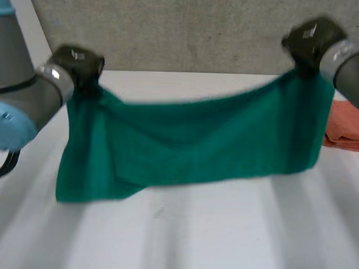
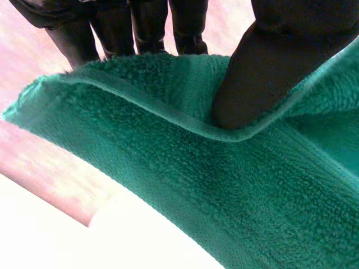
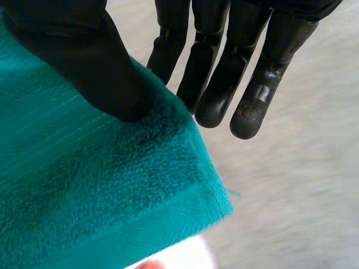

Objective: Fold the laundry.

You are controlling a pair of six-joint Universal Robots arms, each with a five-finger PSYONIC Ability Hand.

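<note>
the teal-green terry towel [image 1: 197, 141] hangs spread over the white tabletop [image 1: 193, 241], and as far as i can judge no fold has been laid yet. an orange folded cloth [image 1: 348, 125] at the tabletop's right edge looks finished. the left hand [image 1: 81, 63] pinches one top corner between thumb and straight fingers, and the right hand [image 1: 309, 39] pinches the other the same way.

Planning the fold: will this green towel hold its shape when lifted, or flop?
Likely floppy: the green towel sags between the left robot hand and right robot hand. Probably grippy: its looped pile looks thick and rough.
</note>
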